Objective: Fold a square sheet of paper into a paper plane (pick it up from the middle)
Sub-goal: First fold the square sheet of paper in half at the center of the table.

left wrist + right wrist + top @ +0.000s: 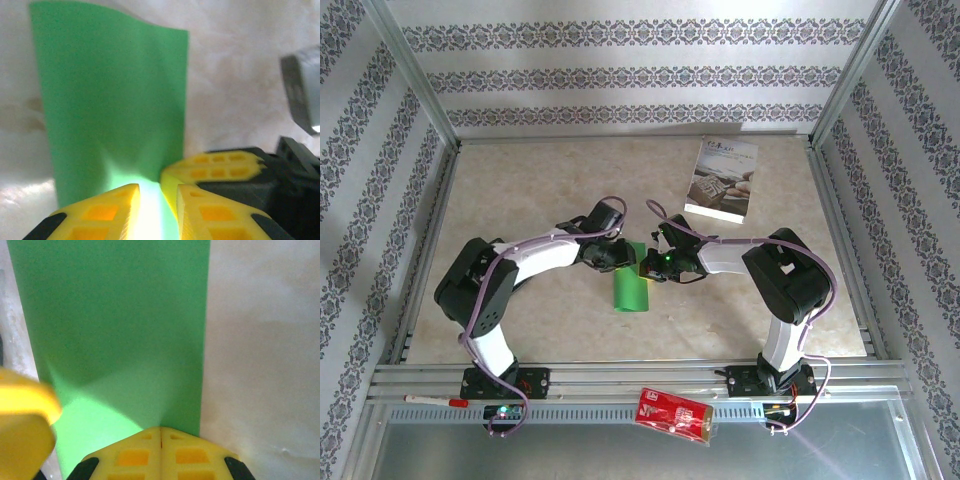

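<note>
Clamped together on one edge of the sheet of paper (115,325) is the right gripper (160,432), yellow and ribbed. The left gripper (157,192) is set astride the sheet; its grip cannot be told. Smooth, matte, bright green and gently curved, the sheet is seen at the middle of the mottled beige table (540,190).

Striped wallpaper walls (620,75); beige stone-look tabletop (540,180); aluminium frame (620,378).
</note>
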`<state>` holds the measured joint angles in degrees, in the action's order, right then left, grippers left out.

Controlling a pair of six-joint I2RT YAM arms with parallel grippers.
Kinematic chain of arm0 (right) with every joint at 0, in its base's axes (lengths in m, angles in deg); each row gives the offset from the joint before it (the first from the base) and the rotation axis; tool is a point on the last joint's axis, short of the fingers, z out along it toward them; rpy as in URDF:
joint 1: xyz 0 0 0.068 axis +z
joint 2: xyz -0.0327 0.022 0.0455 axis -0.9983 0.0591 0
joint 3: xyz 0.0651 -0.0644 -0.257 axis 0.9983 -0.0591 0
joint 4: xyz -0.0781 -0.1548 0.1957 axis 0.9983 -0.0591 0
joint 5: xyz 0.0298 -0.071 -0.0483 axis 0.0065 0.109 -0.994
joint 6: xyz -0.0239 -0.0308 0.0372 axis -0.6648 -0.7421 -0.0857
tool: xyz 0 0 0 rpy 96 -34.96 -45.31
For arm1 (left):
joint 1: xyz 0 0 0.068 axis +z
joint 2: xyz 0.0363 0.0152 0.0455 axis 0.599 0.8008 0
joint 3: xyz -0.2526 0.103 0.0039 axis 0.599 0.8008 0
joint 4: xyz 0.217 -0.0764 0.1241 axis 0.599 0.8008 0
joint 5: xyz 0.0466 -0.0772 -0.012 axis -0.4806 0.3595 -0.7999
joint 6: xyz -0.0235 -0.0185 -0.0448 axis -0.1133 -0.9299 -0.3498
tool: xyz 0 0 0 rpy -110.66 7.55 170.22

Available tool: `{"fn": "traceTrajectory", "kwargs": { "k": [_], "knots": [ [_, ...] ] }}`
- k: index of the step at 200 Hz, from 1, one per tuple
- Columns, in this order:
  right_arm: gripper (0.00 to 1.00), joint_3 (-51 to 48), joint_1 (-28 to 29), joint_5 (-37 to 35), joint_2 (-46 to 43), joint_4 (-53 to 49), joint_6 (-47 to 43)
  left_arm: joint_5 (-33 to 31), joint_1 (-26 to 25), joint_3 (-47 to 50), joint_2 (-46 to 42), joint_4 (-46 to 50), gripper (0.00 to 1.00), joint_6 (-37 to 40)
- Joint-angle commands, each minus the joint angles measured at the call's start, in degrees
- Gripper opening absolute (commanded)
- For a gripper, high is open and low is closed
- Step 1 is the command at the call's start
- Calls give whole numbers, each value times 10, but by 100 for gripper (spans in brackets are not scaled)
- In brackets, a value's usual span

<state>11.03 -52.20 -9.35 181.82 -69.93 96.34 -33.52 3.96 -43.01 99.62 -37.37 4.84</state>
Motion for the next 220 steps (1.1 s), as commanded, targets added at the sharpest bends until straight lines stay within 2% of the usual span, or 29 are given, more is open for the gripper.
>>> {"fn": "traceTrajectory", "kwargs": {
  "k": [1, 64, 120, 165, 220],
  "knots": [
    [0, -39, 13, -116, 61, -80, 6, 19, 17, 18, 20, -27, 24, 13],
    [0, -41, 13, -116, 63, -82, 8, 16, 61, 65, 22, -35, 25, 33],
    [0, -44, 12, -118, 61, -82, 10, 84, 50, 58, -33, -81, 31, 2],
    [0, -41, 13, -118, 60, -85, 9, 49, 58, 2, 33, -50, 30, 39],
    [0, -48, 13, -123, 56, -87, 10, 66, 91, -18, 90, -60, 30, 50]
  ]
}}
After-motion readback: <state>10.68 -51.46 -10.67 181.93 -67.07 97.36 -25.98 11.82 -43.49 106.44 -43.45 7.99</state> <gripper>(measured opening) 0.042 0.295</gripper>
